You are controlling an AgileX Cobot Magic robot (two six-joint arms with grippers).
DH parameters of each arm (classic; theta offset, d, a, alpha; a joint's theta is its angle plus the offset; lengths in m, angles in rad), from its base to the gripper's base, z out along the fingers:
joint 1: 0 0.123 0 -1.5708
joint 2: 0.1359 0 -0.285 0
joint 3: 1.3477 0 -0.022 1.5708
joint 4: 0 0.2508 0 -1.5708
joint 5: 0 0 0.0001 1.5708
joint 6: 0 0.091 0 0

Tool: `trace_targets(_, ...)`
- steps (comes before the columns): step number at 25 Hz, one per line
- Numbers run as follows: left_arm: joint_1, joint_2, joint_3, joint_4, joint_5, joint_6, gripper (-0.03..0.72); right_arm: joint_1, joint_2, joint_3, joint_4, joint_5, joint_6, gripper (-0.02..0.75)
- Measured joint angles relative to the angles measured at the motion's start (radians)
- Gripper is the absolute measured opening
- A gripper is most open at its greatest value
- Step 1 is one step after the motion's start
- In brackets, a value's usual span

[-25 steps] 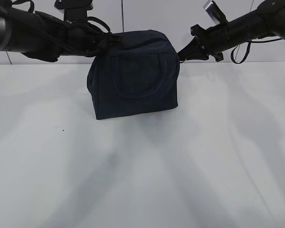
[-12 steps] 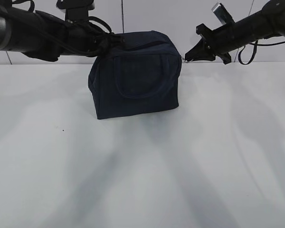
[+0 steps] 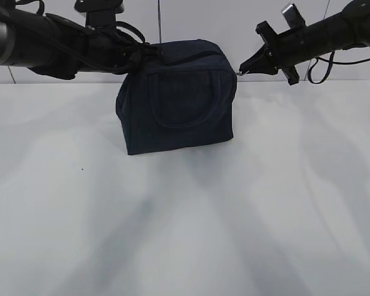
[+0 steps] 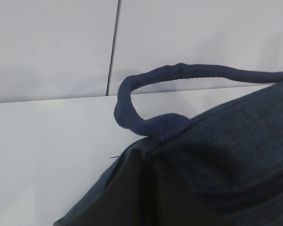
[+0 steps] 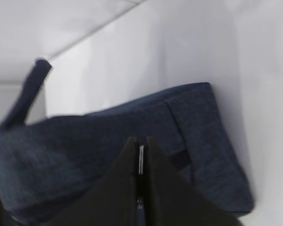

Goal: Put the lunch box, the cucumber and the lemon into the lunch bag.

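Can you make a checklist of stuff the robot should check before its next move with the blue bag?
1. Lunch bag standing upright on the table: ok.
2. Right claw shut on the zipper pull: ok.
3. Left claw steadying the bag's other end: cannot tell, fingertips hidden.
4. Zipper fully closed: cannot tell.
5. Lunch box, cucumber and lemon inside: cannot tell, none visible.

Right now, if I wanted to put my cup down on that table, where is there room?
The white table is bare in front of the lunch bag, and to either side of it. It is crowded only at the bag's top corners, where the left claw and the right claw stand.
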Motion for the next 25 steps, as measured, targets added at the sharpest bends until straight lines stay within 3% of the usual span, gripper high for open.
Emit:
trace_targets(7,0.000,0.000,0.000,0.000,0.030,0.000,-0.005,0.000,0.000,0.000,0.026,-0.065,0.191,0.007)
trace_targets(25,0.000,0.000,0.000,0.002,0.045,0.000,-0.005,0.000,0.097,0.000,0.004,-0.036,0.194,0.007)
